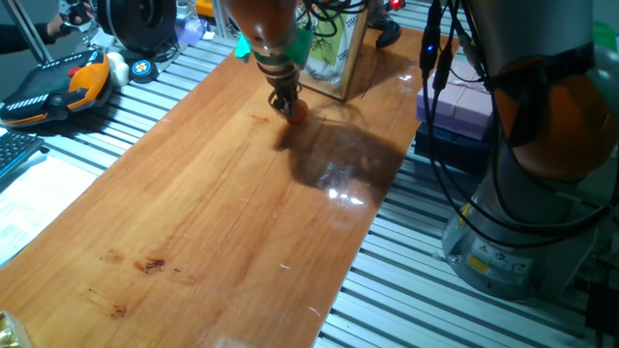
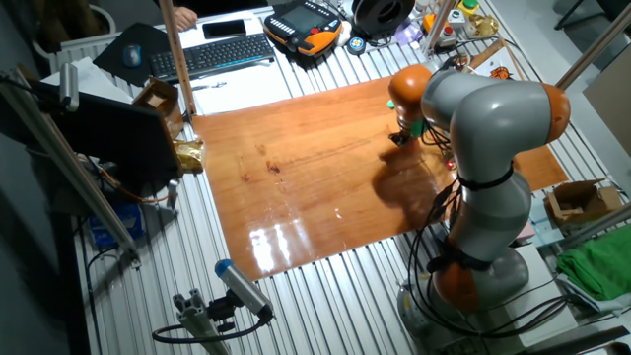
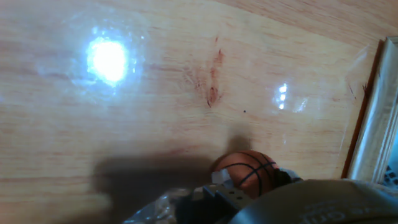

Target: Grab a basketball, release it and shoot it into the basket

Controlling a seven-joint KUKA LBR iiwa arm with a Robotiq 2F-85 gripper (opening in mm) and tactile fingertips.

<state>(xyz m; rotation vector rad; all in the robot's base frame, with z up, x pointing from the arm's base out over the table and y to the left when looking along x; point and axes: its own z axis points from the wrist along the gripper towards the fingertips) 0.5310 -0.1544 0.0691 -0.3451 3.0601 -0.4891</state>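
Gripper low over the board by the hoop frame

The gripper (image 1: 287, 104) sits at the basketball (image 3: 249, 172) on the wooden board (image 1: 213, 213); whether its fingers actually clamp it cannot be told.

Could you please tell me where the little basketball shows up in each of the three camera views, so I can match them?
One fixed view: the basketball sits upper centre, at the gripper tips, just left of the wooden-framed backboard.
The other fixed view: only faintly visible, at the gripper tips, left of the arm.
Hand view: bottom centre-right, at the finger ends.
Shared landmark: the backboard's wooden frame, on the right edge of the hand view.
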